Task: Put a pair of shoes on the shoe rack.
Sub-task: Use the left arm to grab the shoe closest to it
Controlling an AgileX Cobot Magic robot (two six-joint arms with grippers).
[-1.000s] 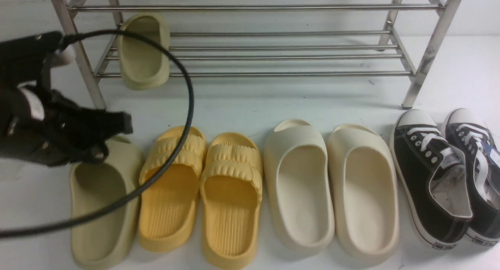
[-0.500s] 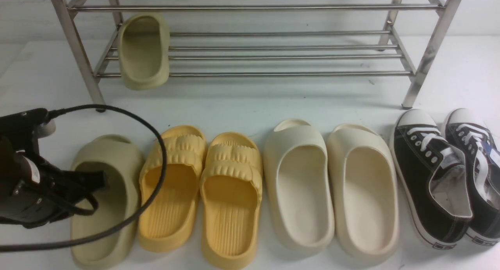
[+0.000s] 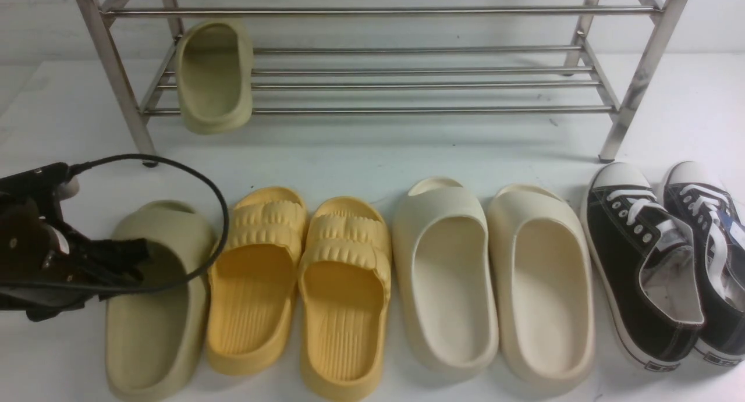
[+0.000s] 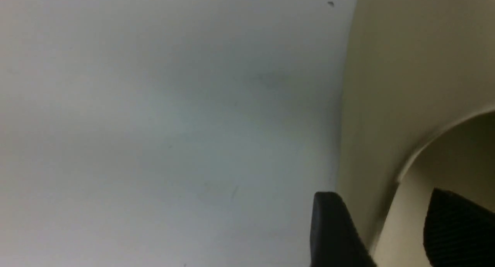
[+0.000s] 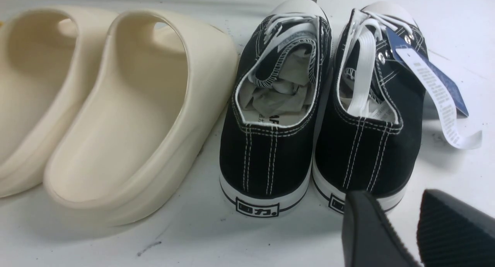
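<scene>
One olive slipper (image 3: 214,76) rests on the bottom shelf of the shoe rack (image 3: 407,109). Its mate (image 3: 157,320) lies on the worktop (image 3: 372,152) before the rack, your left jaws spread astride its wall. Your right jaws are parted, empty.

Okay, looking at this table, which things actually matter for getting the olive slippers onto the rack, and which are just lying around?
Part of the job:
- olive slipper on the rack
- olive slipper on the table
- shoe rack
- left gripper, open, astride the table slipper's side wall

Just lying about:
- yellow ribbed slides
- cream slides
- black sneakers
</scene>
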